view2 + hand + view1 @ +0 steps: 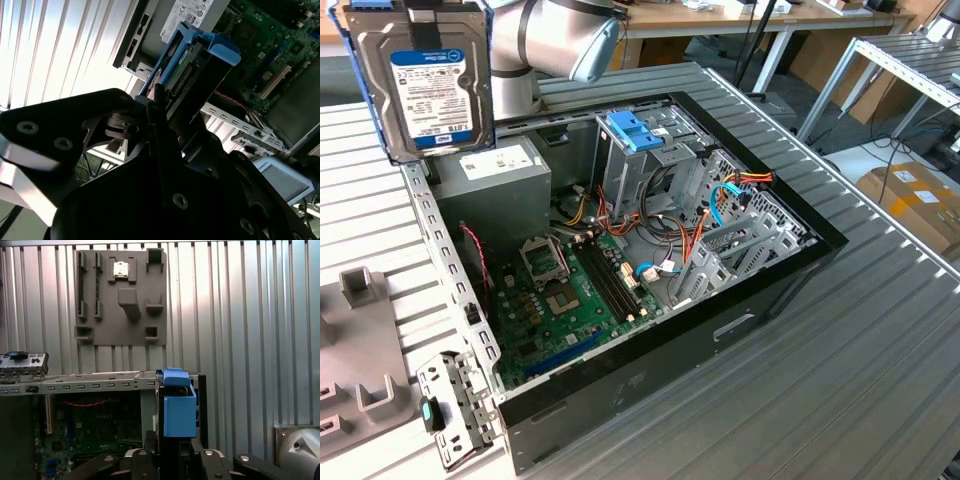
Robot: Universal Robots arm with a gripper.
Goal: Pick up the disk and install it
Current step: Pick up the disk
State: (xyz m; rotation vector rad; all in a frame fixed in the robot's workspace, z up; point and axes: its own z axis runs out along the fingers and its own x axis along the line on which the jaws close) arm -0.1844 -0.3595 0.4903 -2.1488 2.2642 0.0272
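— Disk (428, 85) position?
— In the air, off the table (880, 340). It hangs above the corner of the open case (650, 375) at the exterior view's left, over the power supply (495, 165). It is upright, with its label face toward the exterior camera.
— What holds it?
— The gripper (167, 102). In both wrist views its black jaws are pressed onto one end of the disk, pinching it. The other end sticks out beyond them.
— Why grip it by the end?
— My guess is that it leaves the blue rails free, so the gripper would not foul a bay. Held this high, it is also clear of the cables and the board (570, 290).
— And why is the case on its side, with the panel off?
— Probably so the inside faces up, where the arm (555, 35) can reach it.
— Counts?
— One disk, one gripper, one arm and one case. Inside the case are one power supply, one board and one tall grey bay (620, 175) with one blue clip (635, 130) on top. One grey fixture plate (121, 295) lies on the table beside the case, toward the table's edge at the exterior view's left.
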